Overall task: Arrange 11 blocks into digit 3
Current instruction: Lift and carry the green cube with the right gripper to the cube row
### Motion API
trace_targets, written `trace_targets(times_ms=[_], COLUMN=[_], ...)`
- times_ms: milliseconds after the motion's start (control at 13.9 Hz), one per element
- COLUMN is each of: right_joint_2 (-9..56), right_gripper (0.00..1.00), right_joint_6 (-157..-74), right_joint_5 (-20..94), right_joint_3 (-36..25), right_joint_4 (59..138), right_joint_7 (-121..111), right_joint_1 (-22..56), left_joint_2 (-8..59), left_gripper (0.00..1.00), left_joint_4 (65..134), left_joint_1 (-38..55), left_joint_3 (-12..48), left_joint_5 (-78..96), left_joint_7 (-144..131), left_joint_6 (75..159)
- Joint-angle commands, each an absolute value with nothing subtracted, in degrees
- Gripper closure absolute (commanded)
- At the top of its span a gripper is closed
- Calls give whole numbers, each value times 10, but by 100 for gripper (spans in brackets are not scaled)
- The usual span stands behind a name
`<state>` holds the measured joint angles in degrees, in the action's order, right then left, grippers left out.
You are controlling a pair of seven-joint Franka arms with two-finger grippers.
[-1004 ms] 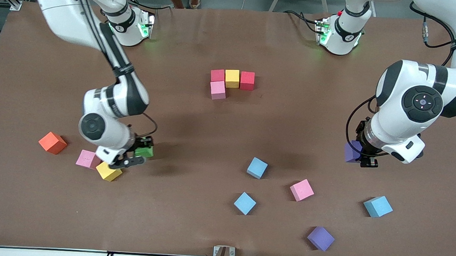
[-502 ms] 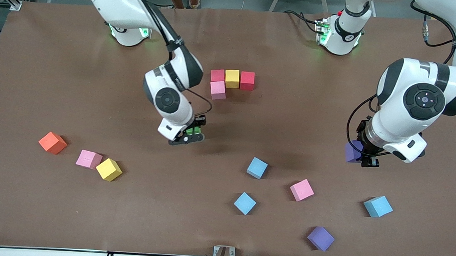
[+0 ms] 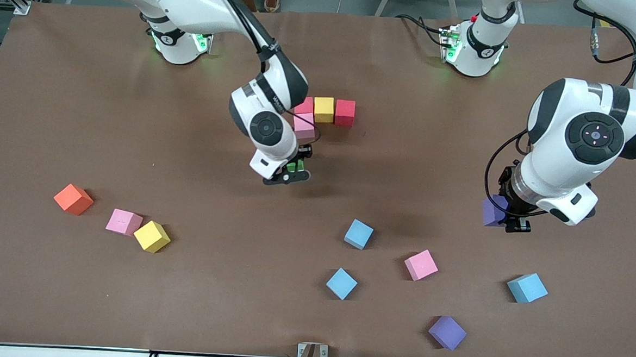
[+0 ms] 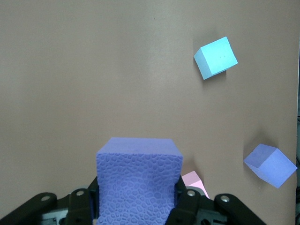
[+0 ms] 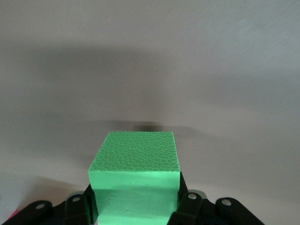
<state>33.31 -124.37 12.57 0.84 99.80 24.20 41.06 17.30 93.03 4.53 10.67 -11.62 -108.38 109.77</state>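
Four cubes touch in a started digit 3 [image 3: 321, 115]: a row of red, yellow and red, with a pink block [image 3: 304, 125] nearer the camera. A green block [image 3: 294, 167] and a purple block [image 3: 492, 210] hang gripped above the table (both level). The other blocks lie scattered nearer the camera.

We see the right gripper [image 3: 295, 169] up over bare bench [image 3: 82, 106], jaws clamped on a green block [image 3: 292, 167], close to the started digit [image 3: 324, 113]: red, yellow and red blocks in a row with a pink block touching it on the near side. The left gripper [image 3: 506, 215] hangs over the bench toward the left arm's end, clasping a purple block [image 3: 493, 210]. Loose blocks lie nearer the front camera: orange [image 3: 73, 199], pink, yellow, three light blue, another pink and a purple.
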Motion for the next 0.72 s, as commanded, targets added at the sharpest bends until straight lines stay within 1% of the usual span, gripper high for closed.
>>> trace_targets(times_ms=[0,646], right_joint_2=[332,352], right_gripper=[65,65], right_joint_6=[-1244,-1245], right_joint_5=[138,140], right_joint_3=[2,4], right_joint_4=[1005,1005], right_joint_7=[255,275], right_joint_1=[429,437], left_joint_2=[162,162], left_gripper=[89,89], left_joint_4=[935,937], left_joint_1=[45,47], left_joint_3=[107,108], left_joint_5=[-127,-126], left_joint_7=[-1083,-1085], left_joint_6=[1090,1089])
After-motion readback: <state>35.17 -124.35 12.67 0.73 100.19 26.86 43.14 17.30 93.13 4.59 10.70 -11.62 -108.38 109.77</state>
